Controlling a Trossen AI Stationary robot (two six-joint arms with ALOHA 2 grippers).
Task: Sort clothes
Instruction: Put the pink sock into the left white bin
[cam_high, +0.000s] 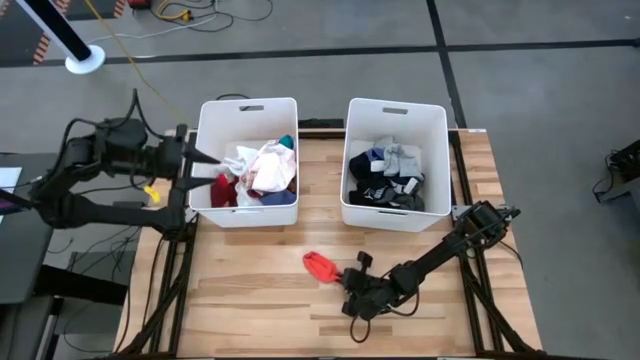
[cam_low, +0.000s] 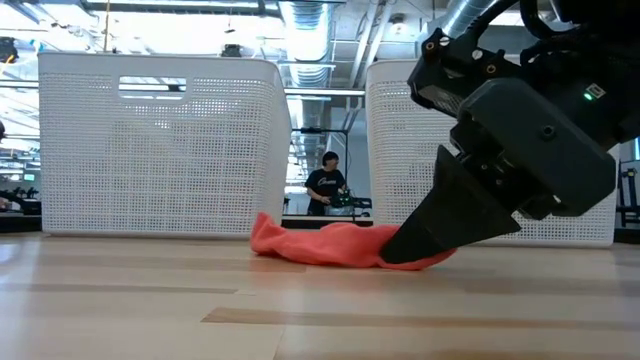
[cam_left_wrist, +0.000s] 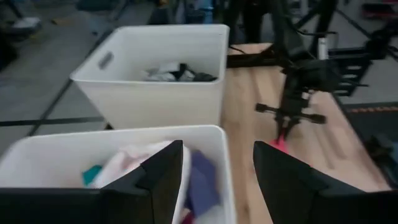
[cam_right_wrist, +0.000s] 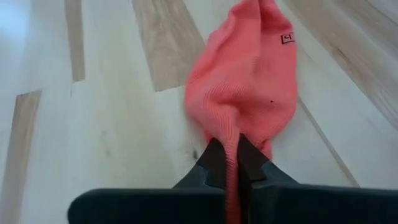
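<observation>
Down on the table (cam_high: 250, 300), my right gripper (cam_right_wrist: 227, 163) pinches a coral sock (cam_right_wrist: 245, 87); my left gripper (cam_left_wrist: 217, 168) hangs open above a bin (cam_left_wrist: 118, 146).

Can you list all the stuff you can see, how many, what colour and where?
coral garment: one, coral-red, lying on the table in front of the bins, one end pinched by the right gripper
left bin: one, white, at the back of the table, holding pink, white, maroon, teal and blue clothes
right bin: one, white, beside the left bin, holding grey, black, navy and white clothes
table: one, light wood
person: one, dark top, far off in the room, seen between the bins in the low view
left gripper: dark, open, at the left bin's outer side, holding nothing
right gripper: dark, shut on the coral garment, low over the table
</observation>
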